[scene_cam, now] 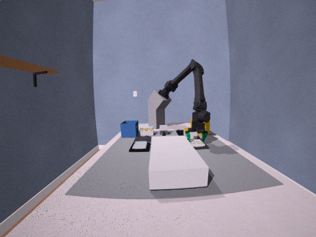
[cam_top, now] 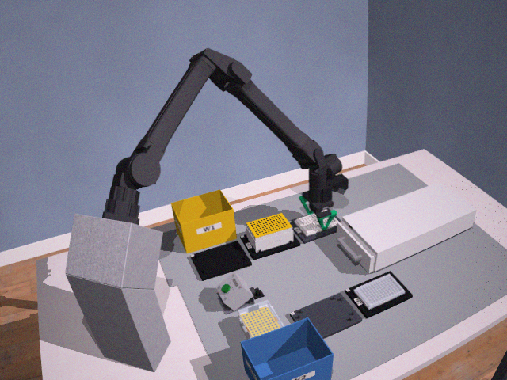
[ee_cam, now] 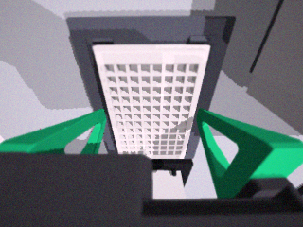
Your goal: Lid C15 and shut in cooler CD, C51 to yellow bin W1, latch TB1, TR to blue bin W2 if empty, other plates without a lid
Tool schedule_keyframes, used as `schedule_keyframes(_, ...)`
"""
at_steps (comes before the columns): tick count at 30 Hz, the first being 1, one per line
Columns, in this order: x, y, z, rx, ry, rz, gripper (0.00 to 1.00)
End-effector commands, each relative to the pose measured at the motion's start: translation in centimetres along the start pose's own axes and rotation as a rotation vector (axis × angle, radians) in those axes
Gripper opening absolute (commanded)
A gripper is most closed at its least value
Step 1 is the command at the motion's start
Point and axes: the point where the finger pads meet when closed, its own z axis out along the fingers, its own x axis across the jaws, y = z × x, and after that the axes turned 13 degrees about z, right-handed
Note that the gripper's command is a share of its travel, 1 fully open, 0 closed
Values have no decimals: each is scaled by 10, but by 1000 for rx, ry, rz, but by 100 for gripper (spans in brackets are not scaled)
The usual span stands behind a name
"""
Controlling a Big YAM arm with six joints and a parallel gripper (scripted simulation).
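Note:
My gripper (cam_top: pixel 317 215) is open, with its green fingers low on either side of a white assay plate (cam_top: pixel 311 224) that sits in a dark nest beside the cooler CD (cam_top: pixel 409 226). In the wrist view the plate (ee_cam: pixel 151 99) lies lengthwise between the spread fingers, which do not touch it. The yellow bin W1 (cam_top: pixel 203 221) stands at the back left. The tip rack TR (cam_top: pixel 270 230) with a yellow top sits between W1 and the plate. The tip box TB1 (cam_top: pixel 260 321) stands between the green key DONE (cam_top: pixel 224 288) and the blue bin W2 (cam_top: pixel 286 351).
An empty black nest (cam_top: pixel 221 260) lies in front of W1. A dark grey flat piece (cam_top: pixel 327 313) and a second pale plate on a black nest (cam_top: pixel 379 290) lie at the front right. The cooler's drawer handle (cam_top: pixel 350 249) faces left. A grey block (cam_top: pixel 116 286) holds the arm's base.

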Motion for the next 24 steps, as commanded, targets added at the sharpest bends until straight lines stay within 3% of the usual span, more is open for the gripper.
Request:
schedule_keyframes(1, 16, 10, 5, -23, 23, -19, 100)
schedule_keyframes(15, 16, 10, 5, -23, 23, -19, 100)
schedule_keyframes(16, 16, 10, 5, -23, 23, -19, 0)
schedule_keyframes(24, 17, 10, 5, -23, 23, -22, 0)
